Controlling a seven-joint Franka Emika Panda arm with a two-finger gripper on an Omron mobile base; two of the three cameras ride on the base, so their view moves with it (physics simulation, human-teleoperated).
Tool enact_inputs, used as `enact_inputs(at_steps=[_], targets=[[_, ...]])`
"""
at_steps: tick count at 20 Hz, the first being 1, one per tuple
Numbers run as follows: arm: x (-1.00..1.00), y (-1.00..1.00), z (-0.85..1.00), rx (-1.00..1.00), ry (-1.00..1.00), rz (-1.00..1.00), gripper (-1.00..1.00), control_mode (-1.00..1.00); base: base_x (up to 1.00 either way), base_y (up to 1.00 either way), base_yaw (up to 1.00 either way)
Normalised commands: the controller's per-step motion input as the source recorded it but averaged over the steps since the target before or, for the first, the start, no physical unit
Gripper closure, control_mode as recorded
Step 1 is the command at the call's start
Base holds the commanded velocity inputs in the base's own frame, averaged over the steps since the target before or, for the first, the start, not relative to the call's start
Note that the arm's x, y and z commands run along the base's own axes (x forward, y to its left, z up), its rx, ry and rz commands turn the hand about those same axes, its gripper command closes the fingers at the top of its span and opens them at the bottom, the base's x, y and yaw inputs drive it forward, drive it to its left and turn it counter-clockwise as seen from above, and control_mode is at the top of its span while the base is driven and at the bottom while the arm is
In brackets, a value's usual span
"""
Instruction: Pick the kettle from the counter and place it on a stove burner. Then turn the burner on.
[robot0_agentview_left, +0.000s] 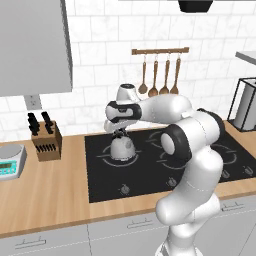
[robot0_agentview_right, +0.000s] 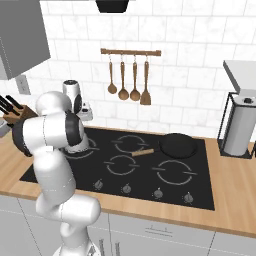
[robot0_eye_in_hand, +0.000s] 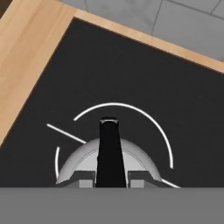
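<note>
Hand view: kettle (robot0_eye_in_hand: 87, 164) held by black handle (robot0_eye_in_hand: 109, 151) in clenched gripper (robot0_eye_in_hand: 109, 180), over stove burner (robot0_eye_in_hand: 131, 109) ring. Advised: kettle centred, lowered until seated flat, only then released.

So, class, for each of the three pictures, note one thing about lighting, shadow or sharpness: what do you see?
Left base view: soft, even light, the kettle slightly blurred on the black cooktop. Right base view: no glare on the glass, no visible shadows under the hanging utensils. Hand view: kettle dome shaded darker toward its edge, burner ring crisp, claw shut on the handle.
</note>
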Motion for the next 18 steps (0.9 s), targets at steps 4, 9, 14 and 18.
enact_inputs(at_steps=[4,9,14,18], targets=[[0.03,0.0,-0.14,0.0,0.0,0.0,1.0,-1.0,0.0,0.0,0.0],[-0.18,0.0,-0.19,0.0,-0.07,0.0,1.0,-1.0,0.0,0.0,0.0],[-0.09,0.0,-0.03,0.0,-0.16,0.0,1.0,-1.0,0.0,0.0,0.0],[0.08,0.0,-0.11,0.0,-0.15,0.0,1.0,-1.0,0.0,0.0,0.0]])
